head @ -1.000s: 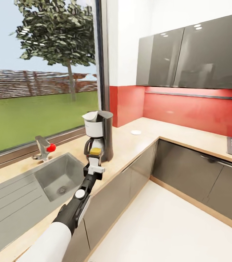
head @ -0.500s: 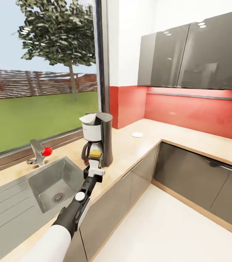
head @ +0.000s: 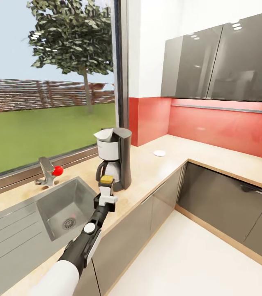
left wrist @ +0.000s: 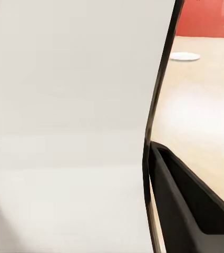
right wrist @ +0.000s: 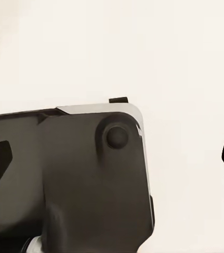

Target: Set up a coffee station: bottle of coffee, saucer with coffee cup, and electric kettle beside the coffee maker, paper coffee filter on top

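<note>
The dark coffee maker (head: 120,158) stands on the wooden countertop (head: 151,170) by the window, with a white paper filter (head: 104,134) at its top. Right in front of its carafe, my left gripper (head: 106,190) is shut on the bottle of coffee (head: 106,179), which has a yellow lid. In the left wrist view, the bottle's white body (left wrist: 69,116) sits against a dark finger (left wrist: 183,203). A small white saucer (head: 159,153) lies farther along the counter and also shows in the wrist view as the saucer (left wrist: 184,56). My right gripper (right wrist: 112,158) has its fingertips far apart over a dark robot part.
A steel sink (head: 65,205) with a faucet (head: 45,172) and red knob (head: 57,170) lies left of the coffee maker. Grey wall cabinets (head: 221,61) hang over the red backsplash. Base cabinets line the counter's L-shaped corner, with pale floor (head: 188,263) before them.
The head camera has shifted a little. My left gripper and the bottle have sunk slightly in front of the coffee maker.
</note>
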You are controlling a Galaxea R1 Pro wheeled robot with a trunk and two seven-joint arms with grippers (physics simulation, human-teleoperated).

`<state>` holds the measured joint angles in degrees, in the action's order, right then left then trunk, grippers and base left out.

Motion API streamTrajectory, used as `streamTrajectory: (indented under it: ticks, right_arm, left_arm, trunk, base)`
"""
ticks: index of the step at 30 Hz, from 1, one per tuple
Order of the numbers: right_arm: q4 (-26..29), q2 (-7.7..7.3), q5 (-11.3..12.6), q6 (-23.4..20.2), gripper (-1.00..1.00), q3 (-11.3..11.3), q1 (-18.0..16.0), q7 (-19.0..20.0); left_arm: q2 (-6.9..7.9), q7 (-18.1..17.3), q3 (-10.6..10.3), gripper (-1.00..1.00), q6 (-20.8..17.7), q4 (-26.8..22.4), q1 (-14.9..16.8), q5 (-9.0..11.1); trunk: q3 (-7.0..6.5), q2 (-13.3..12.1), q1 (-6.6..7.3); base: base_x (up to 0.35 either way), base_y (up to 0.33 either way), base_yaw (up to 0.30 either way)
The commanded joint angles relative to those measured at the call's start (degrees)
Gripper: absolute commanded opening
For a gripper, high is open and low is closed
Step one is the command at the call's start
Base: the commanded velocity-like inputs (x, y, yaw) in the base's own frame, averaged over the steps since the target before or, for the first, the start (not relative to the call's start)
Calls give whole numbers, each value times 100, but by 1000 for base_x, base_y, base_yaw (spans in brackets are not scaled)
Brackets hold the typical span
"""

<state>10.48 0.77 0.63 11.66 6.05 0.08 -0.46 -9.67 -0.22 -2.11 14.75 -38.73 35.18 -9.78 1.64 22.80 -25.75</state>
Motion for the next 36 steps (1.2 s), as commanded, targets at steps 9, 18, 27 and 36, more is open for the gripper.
streamTrajectory:
  ticks: [9,18,27,36]
  right_arm:
    - [8,3,-7,12,100,28,1,11]
    - [5,3,-6,11,100,28,1,3]
    - [0,3,-4,11,100,28,1,3]
    - [-1,3,-2,11,100,28,1,6]
  left_arm:
    - [-33,-4,-4,-100,13,-251,21,-36]
    - [-12,-4,5,-100,5,-62,-78,-33]
    - [-25,-4,4,-100,11,102,-106,115]
    - [-27,-3,1,-100,11,110,-182,134]
  trunk:
    - [12,12,-4]
    - [12,12,-4]
    - [12,12,-4]
    - [12,12,-4]
  base:
    - [0,0,0]
    - [66,-34,0]
    - [54,-26,0]
    - [111,-57,0]
